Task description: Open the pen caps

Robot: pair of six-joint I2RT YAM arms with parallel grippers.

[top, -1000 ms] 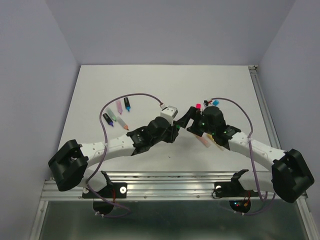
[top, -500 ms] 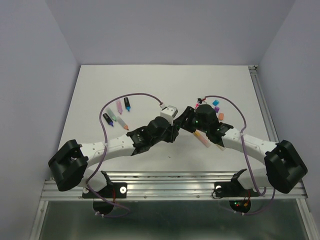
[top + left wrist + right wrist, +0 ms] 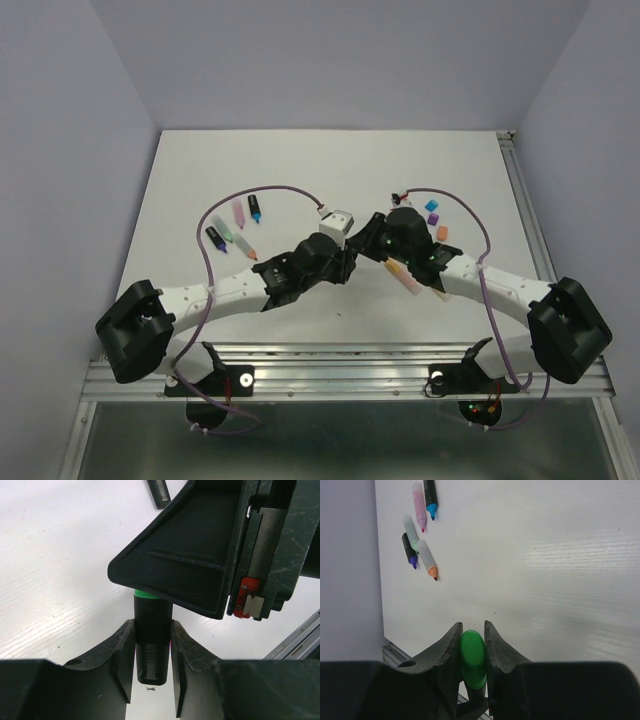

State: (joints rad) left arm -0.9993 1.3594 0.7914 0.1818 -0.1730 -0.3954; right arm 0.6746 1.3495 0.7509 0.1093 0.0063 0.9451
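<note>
A green cap is sitting on a black pen barrel, between the two arms above the middle of the desk. The right pincer is pinching the cap; the left pincer is clamping the barrel. The uncapping pull seems in hand: next, the pincers would need drawing straight apart.

I'd call this a robotics lab test cell rather than any lived-in room. A plain white table is boxed in by bare lavender walls. Slotted aluminium rails run along its near and right edges. Two robot arms are bolted at the near edge, trailing loose purple cables, and small lit circuit boards hang below.
</note>
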